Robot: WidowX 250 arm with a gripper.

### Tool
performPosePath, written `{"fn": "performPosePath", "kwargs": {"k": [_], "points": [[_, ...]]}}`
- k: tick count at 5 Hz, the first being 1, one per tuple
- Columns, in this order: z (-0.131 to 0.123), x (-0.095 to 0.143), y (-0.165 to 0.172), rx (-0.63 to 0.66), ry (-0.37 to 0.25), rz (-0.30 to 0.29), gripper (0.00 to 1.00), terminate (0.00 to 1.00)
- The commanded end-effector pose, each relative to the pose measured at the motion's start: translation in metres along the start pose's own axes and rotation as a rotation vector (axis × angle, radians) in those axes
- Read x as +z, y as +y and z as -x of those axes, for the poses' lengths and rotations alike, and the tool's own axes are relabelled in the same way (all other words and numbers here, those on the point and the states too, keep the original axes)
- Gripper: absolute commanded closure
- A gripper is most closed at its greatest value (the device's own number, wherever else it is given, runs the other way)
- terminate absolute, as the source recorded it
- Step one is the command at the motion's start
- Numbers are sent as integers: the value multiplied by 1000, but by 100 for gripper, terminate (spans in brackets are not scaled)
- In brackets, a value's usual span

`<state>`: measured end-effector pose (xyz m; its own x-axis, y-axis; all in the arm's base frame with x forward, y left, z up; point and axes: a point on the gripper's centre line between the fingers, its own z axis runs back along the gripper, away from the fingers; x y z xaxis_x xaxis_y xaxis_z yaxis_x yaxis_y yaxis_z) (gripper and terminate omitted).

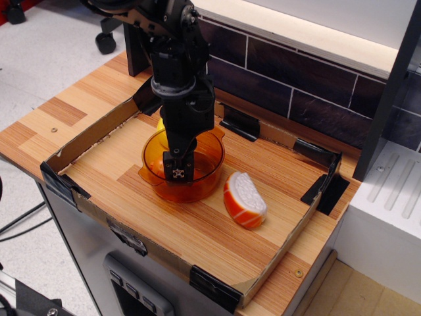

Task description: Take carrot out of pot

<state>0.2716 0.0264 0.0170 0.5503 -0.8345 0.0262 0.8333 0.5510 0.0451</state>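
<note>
The translucent orange pot (209, 170) stands left of centre on the wooden board, with small handles at its front left and back right. My black gripper (177, 174) reaches straight down into the pot, its fingertips low against the front inner wall. The arm hides the fingers' gap, so I cannot tell whether they are open or shut. The carrot is partly hidden: I see what is likely part of it, a brighter orange piece in the pot, just left of the gripper's fingers.
An orange-and-white salmon-like wedge (245, 199) lies just right of the pot. A bit of yellow banana (160, 124) shows behind the pot. A low cardboard wall (85, 141) with black tape corners rings the board. A dark tiled wall (296, 79) stands behind.
</note>
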Motion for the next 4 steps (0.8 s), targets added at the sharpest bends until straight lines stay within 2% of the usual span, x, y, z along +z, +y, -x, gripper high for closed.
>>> {"fn": "performPosePath", "kwargs": {"k": [1, 2, 3, 4], "points": [[-11, 3, 11, -6, -12, 0, 0, 0], [-12, 3, 10, 6, -18, 7, 100, 0], [-12, 5, 14, 30, -32, 6, 100, 0], [-12, 17, 17, 49, -45, -19, 100, 0]]}}
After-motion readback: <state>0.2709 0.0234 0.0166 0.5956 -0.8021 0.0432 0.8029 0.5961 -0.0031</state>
